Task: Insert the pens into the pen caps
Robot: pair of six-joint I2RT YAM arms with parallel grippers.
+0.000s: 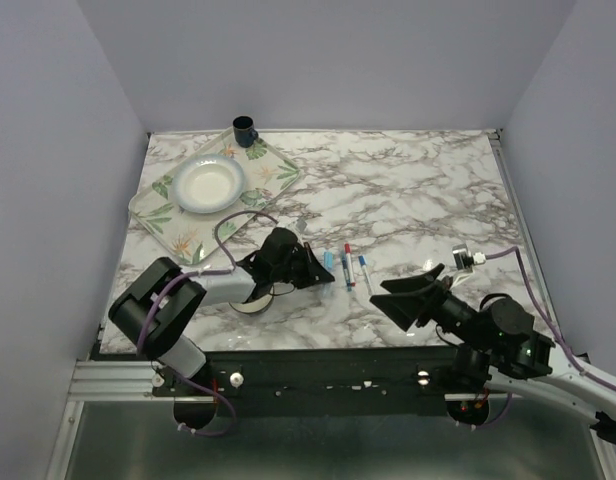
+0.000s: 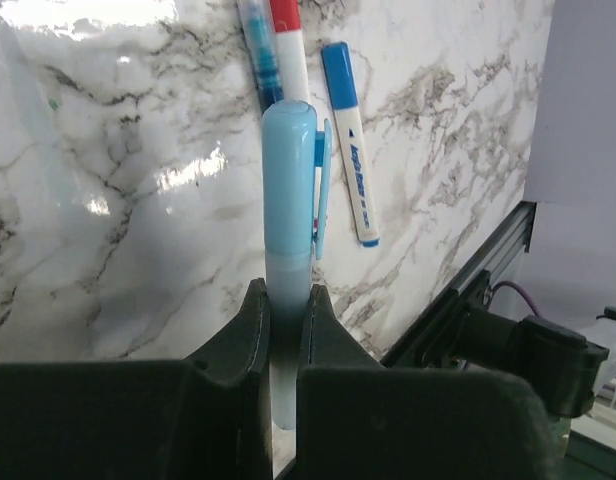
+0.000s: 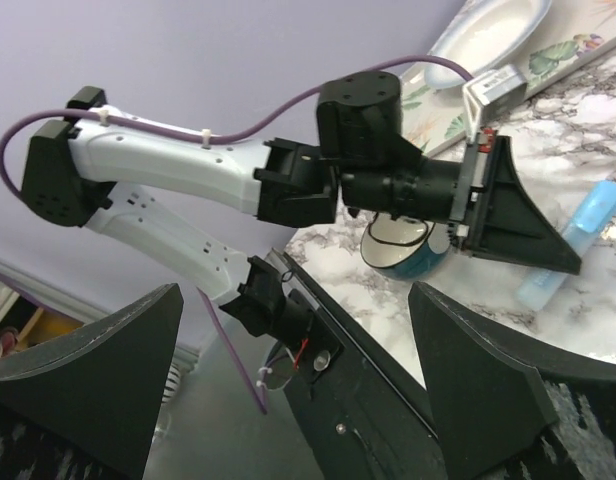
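The left gripper [image 2: 285, 296] is pinching the light blue pen [image 2: 288, 272] by its paler lower barrel. Its jaws are narrow on the pen, and the clipped upper part is sticking out past the fingertips. That part is looking like the pen's cap [image 2: 288, 170], though whether it is pushed fully home cannot be told.

Just beyond the left gripper's tip, the red-ended pen [image 2: 287, 30] and the blue-ended pen [image 2: 352, 160] are lying side by side on the marble table [image 2: 118, 220], the blue-ended one the farther of the two. Farther again from the left gripper, the right gripper [image 3: 293, 300] is hanging wide open and holding nothing.

Seating this cap is probably calling for the right gripper to close on the clipped end. It should push straight along the barrel while the left gripper clamps firmly, since the smooth plastic could slide. The approach should also clear the thin pens.

Blue print is running along the blue-ended pen's white barrel, too blurred to read. No other writing is showing.
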